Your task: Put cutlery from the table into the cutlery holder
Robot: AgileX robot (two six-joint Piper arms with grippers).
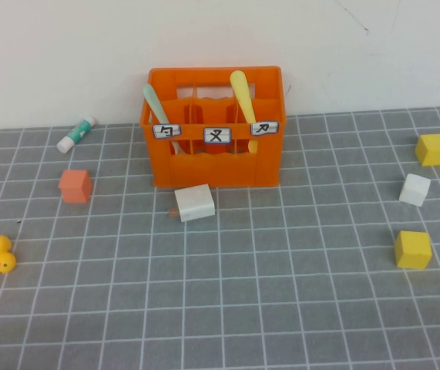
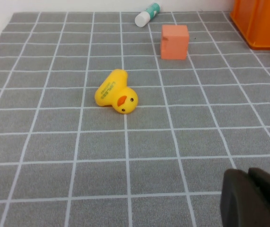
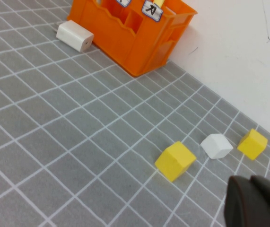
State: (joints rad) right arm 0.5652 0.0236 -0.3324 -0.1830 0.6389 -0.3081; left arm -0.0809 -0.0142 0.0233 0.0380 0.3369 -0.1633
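the mint-green spoon [image 1: 156, 109] and the pale yellow knife [image 1: 243, 96] both stand tilted inside the orange cutlery holder [image 1: 215, 164], the spoon in its left compartment and the knife in its right one, handles rising above the rim; three small white labels with black characters sit along the holder's front; the holder stands at the far side of the grey gridded table [image 1: 281, 308], close to the white wall; a white block [image 1: 195, 202] lies just in front of the holder, near its front wall, touching or not i cannot tell.

the left gripper [image 2: 255, 198] shows only as a dark shape at the corner of the left wrist view, low over bare table; its fingers are pressed together, holding nothing; ahead of it lies a yellow rubber duck [image 2: 117, 92] tipped on its side, beyond that a salmon-orange cube [image 2: 174, 41], and further still a green-capped white glue stick [image 2: 147, 14]; a corner of the holder lies well apart from this gripper.

the right gripper [image 3: 257, 201] is likewise a dark shape at the corner of the right wrist view, shut and empty; nearest it sits a yellow cube [image 3: 175, 161], then a white cube [image 3: 216, 145] and a second yellow cube [image 3: 252, 144] just beside that; the holder stands well beyond them.
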